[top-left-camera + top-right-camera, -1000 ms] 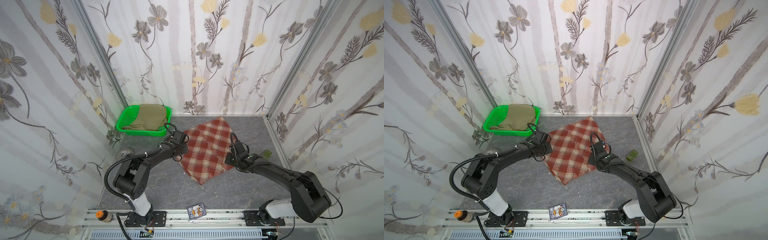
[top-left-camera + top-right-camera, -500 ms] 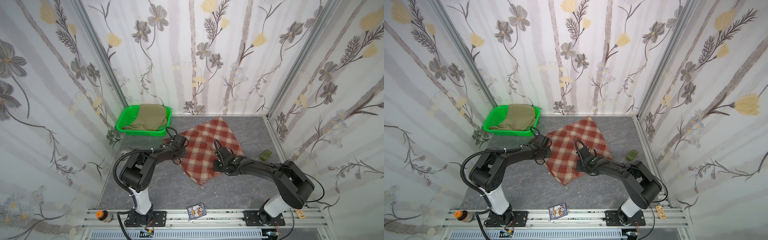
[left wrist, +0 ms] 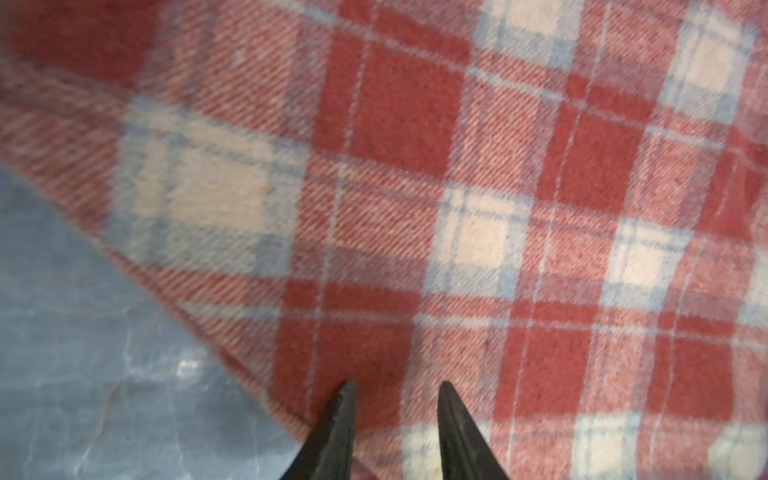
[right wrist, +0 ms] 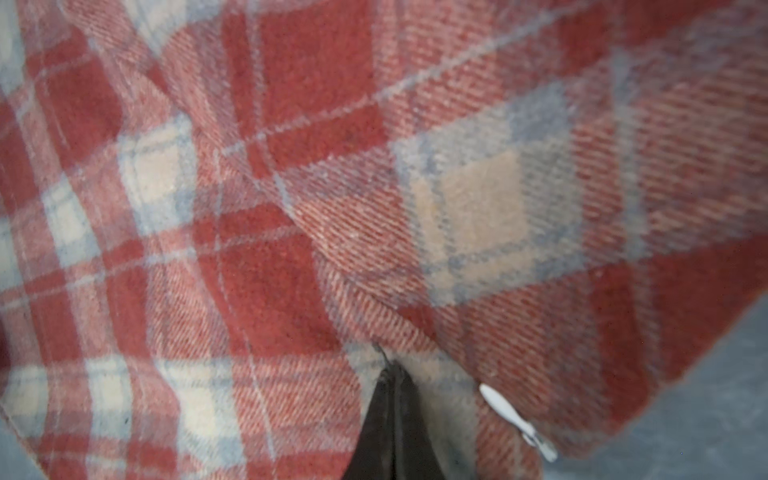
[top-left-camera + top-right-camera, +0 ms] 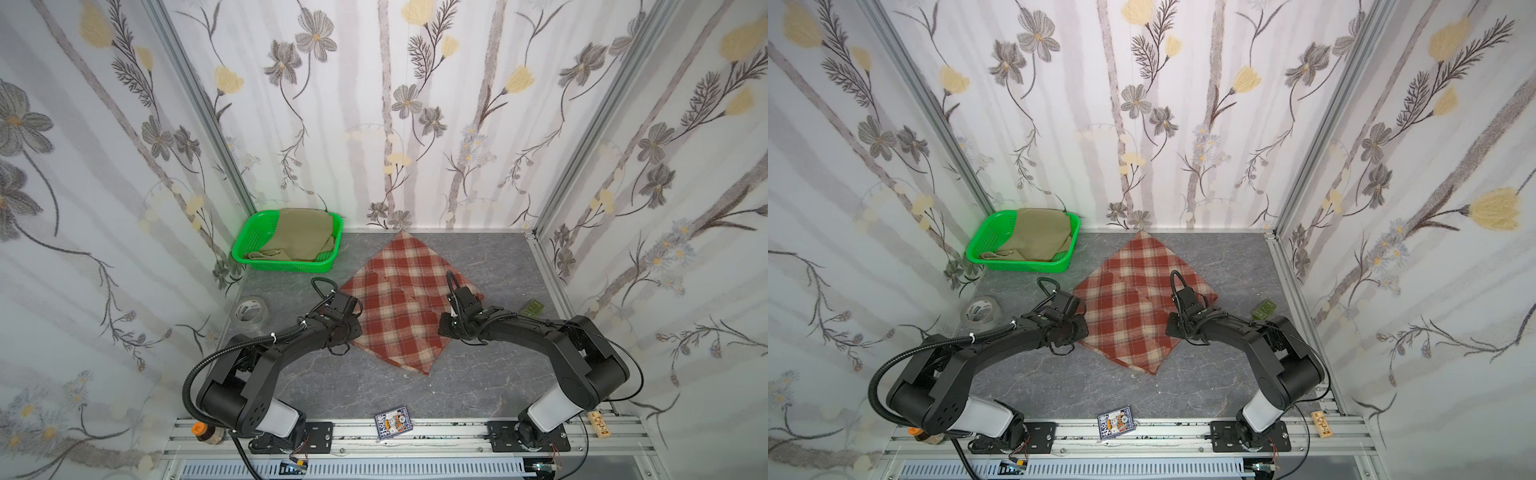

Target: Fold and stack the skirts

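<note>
1. A fuzzy skirt of red, rust and cream plaid cloth (image 5: 405,299) is spread flat as a diamond on the grey marbled desk (image 5: 478,257). One corner is turned toward the back wall, so opposite edges are offered to the two arms.
2. A plain, smooth khaki-olive skirt (image 5: 303,237) is left loosely bundled in the green perforated plastic basket (image 5: 245,249) at the back left corner, well apart from the plaid one. It is judged to be kept there until the first garment is dealt with.
3. The left gripper (image 3: 395,388) is seen with its jaws parted and nothing between them. Its tips are poised low over the plaid skirt's left edge, just inside the hem where cloth meets desk. That placement is judged suited to a pinch of the edge.
4. The right gripper (image 4: 392,370) is closed, its fingertips pressed together at the skirt's right side, beside a raised fold and a small white zipper pull (image 4: 515,419). Whether a sliver of cloth is caught between them cannot be told.
5. The first fold is judged to be in preparation only, and nothing has been stacked yet.
</note>
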Motion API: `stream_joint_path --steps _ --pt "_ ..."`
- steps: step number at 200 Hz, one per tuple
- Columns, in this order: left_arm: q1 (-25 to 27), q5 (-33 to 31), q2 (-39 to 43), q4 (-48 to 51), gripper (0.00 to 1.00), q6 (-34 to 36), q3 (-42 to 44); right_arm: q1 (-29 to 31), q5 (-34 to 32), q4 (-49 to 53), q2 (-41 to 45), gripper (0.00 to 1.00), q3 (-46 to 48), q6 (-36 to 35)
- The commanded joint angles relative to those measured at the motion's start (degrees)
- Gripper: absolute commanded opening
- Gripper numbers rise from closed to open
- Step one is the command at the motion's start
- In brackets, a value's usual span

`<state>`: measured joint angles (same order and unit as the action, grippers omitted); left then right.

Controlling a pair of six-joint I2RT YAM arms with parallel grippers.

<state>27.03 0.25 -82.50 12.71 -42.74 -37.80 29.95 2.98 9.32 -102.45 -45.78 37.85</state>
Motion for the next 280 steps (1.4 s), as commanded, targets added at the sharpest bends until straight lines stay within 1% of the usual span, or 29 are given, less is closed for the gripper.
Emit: stream_joint_path --steps 1,15,43,60,64,69,85,99,106,116,133,168,182,200,237,254,280 --pt "1.06 0.42 4.03 1.35 0.36 -3.13 1.94 -1.05 -3.38 4.56 -1.21 0.0 -2.03 -4.44" --pt "1.1 -0.98 7.46 1.89 0.37 -2.96 2.56 -0.7 -3.59 4.53 0.11 0.0 -2.64 -6.63" --pt "0.63 -5.98 13.83 6.35 0.44 -1.73 1.41 0.52 -5.27 6.22 6.15 0.01 -2.31 -9.2" --pt "-0.35 -9.37 14.86 10.43 0.49 -0.36 0.14 2.68 -7.45 7.98 10.33 0.11 -1.41 -10.2" --pt "-0.67 -10.3 15.03 11.35 0.51 -0.25 -0.04 3.36 -8.05 8.42 10.64 0.14 -1.14 -10.26" --pt "-1.08 -11.3 15.17 12.34 0.55 -0.09 -0.23 4.22 -8.53 8.72 13.08 0.18 -0.72 -10.29" --pt "-2.72 -13.19 15.44 13.86 0.65 0.44 -0.34 6.59 -8.07 9.36 16.36 0.31 0.93 -9.94" --pt "-4.67 -13.82 15.36 14.01 0.67 1.04 -0.39 8.07 -6.52 9.33 18.51 0.35 2.18 -8.69" --pt "-5.72 -14.58 15.03 14.01 0.67 1.37 -0.56 8.78 -6.14 9.16 19.63 0.36 4.39 -7.79" --pt "-7.47 -15.03 14.31 13.84 0.6 1.87 -0.82 9.67 -5.95 8.73 20.97 0.36 5.85 -6.65" --pt "-9.71 -16.13 12.07 13.42 0.55 3.06 -2.02 10.42 -5.2 7.53 22.73 0.37 7.65 -5.84" --pt "-12.44 -15.93 7.13 10.37 0.54 5.72 -3.12 10.48 -5.64 6.85 22.44 0.36 7.91 -5.71" --pt "-13.5 -14.49 5.77 8.11 0.55 6.31 -2.38 10.58 -5.46 6.64 21.91 0.33 7.6 -5.54" --pt "-13.93 -12.3 4.73 5.85 0.55 6.7 -2.09 10.57 -5.1 6.37 21.46 0.3 7.52 -4.98" --pt "-14.28 -10.92 3.03 3.1 0.54 6.74 -2.18 10.61 -3.85 5.05 20.94 0.3 7.74 -4.25" --pt "-14.28 -10.75 1.56 2.27 0.52 6.83 -2.58 10.57 -3.71 5.15 20.29 0.29 7.46 -4.18" --pt "-14.59 -10.29 -1.8 0.31 0.44 7.32 -3.13 10.67 -3.49 4.83 19.66 0.28 7.32 -4.01"
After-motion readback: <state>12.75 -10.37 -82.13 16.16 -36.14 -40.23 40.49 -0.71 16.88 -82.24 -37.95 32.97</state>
